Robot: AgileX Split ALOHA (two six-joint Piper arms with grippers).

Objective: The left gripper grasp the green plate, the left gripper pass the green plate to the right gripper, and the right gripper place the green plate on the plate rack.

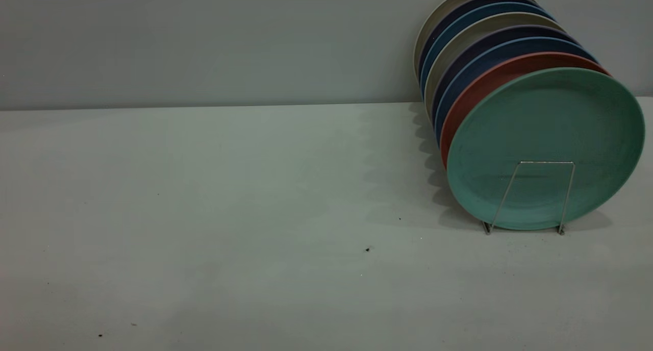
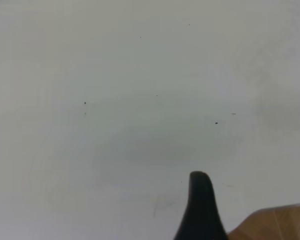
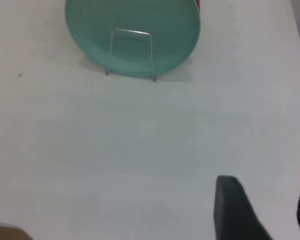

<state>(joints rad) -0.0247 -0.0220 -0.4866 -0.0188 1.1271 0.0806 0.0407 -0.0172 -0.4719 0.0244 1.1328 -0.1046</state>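
Observation:
The green plate [image 1: 546,121] stands upright at the front of a row of plates, held by the front wire loop of the plate rack [image 1: 542,163]. It stands at the table's right side. Neither arm shows in the exterior view. In the right wrist view the plate [image 3: 165,30] and the rack loop [image 3: 132,32] lie far off. My right gripper [image 3: 267,200] is open and empty over bare table. My left gripper [image 2: 200,200] shows only at the edge of the left wrist view, over bare table, with no plate in sight.
Behind the green plate stand a salmon-pink plate [image 1: 472,93], several blue plates [image 1: 484,55] and beige ones [image 1: 449,14]. A grey wall closes the back. The table's edge [image 3: 299,45] runs near the rack. A brown wooden surface [image 2: 275,225] shows beside the left gripper.

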